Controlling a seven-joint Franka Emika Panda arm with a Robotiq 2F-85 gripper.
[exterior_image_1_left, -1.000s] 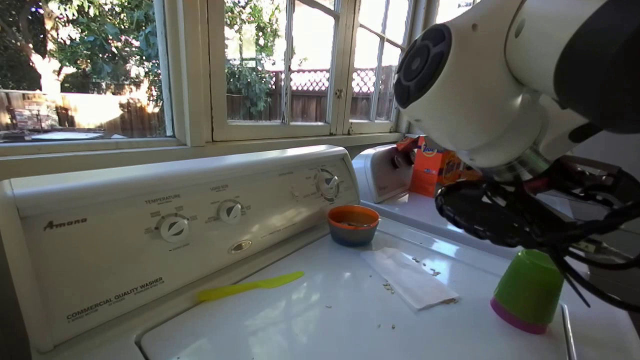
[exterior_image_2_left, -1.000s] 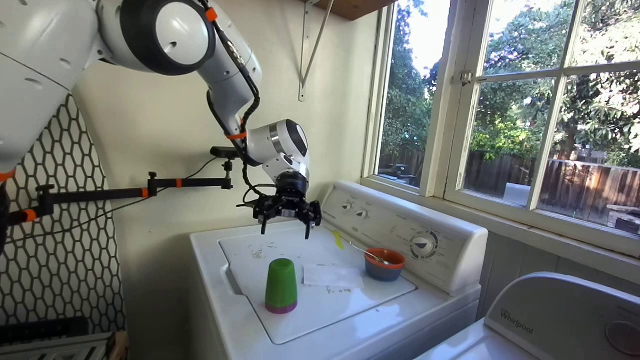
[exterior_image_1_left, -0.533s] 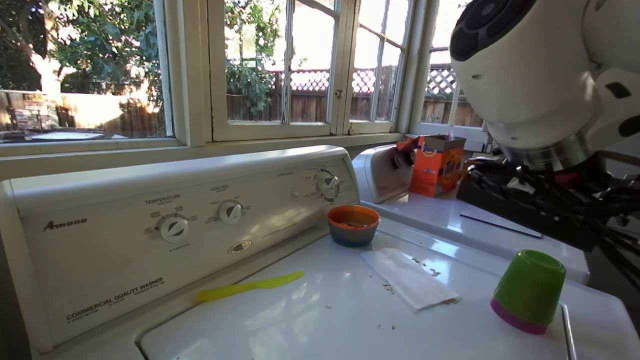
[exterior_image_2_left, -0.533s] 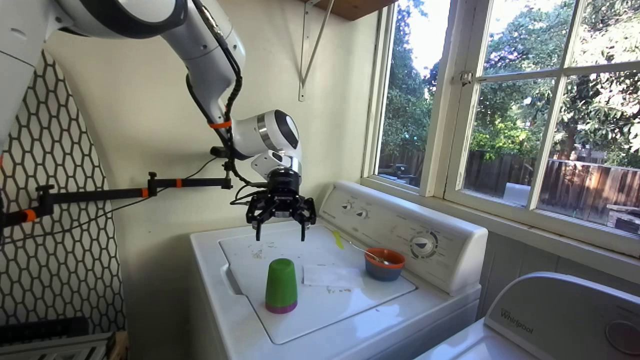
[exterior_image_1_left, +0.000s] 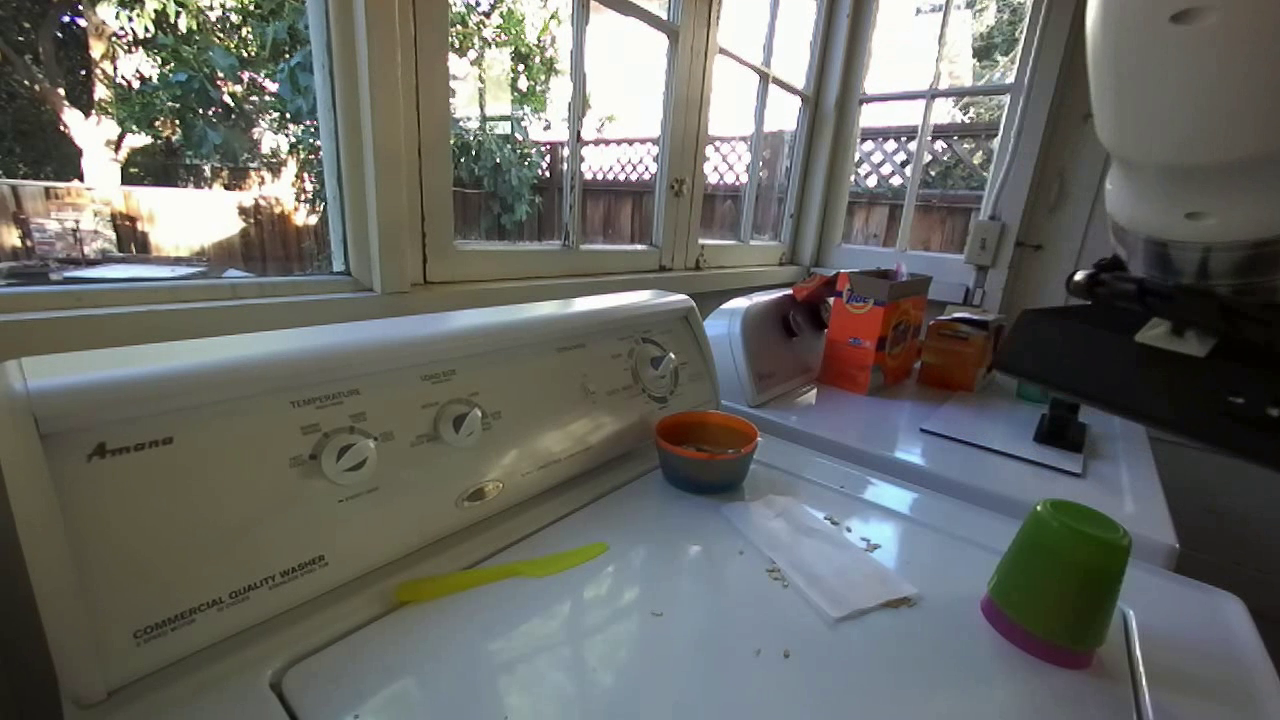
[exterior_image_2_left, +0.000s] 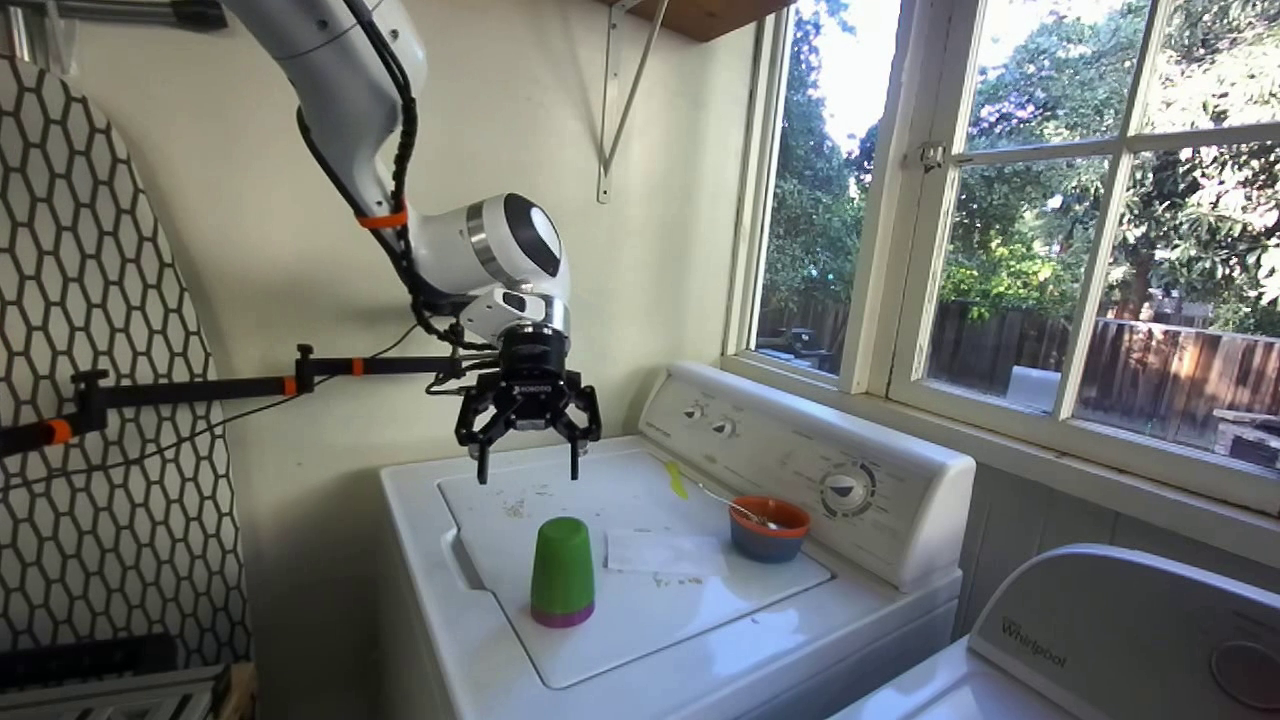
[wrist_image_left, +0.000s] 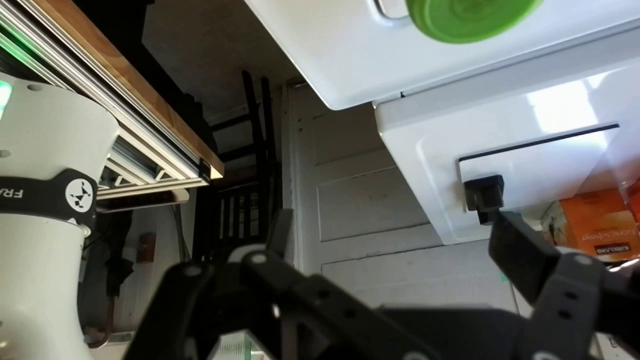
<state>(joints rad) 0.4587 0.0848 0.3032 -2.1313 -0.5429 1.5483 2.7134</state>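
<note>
My gripper (exterior_image_2_left: 529, 478) is open and empty, its fingers pointing down above the white washer lid in an exterior view. It also shows in the wrist view (wrist_image_left: 395, 230), fingers spread with nothing between them. The nearest thing is an upside-down green cup (exterior_image_2_left: 563, 570) with a pink lower edge; it stands below and a little right of the fingers, apart from them. The cup also shows in an exterior view (exterior_image_1_left: 1060, 575) and at the top of the wrist view (wrist_image_left: 470, 17). There, a white napkin (exterior_image_1_left: 820, 555), an orange-and-blue bowl (exterior_image_1_left: 706, 460) and a yellow-green knife (exterior_image_1_left: 505, 572) lie farther off.
The washer's raised control panel (exterior_image_1_left: 380, 460) runs along the window side. A spoon (exterior_image_2_left: 735, 507) leans in the bowl. Small grains lie around the napkin. Orange boxes (exterior_image_1_left: 870, 335) and a flat plate (exterior_image_1_left: 1000, 435) with a black mount are on the neighbouring machine. A black boom (exterior_image_2_left: 200, 390) reaches along the wall.
The arm and open gripper have moved left in an exterior view and away toward the right edge in the opposite-facing view. The fingers now hang more level. Cup, bowl, napkin and knife have not moved.
</note>
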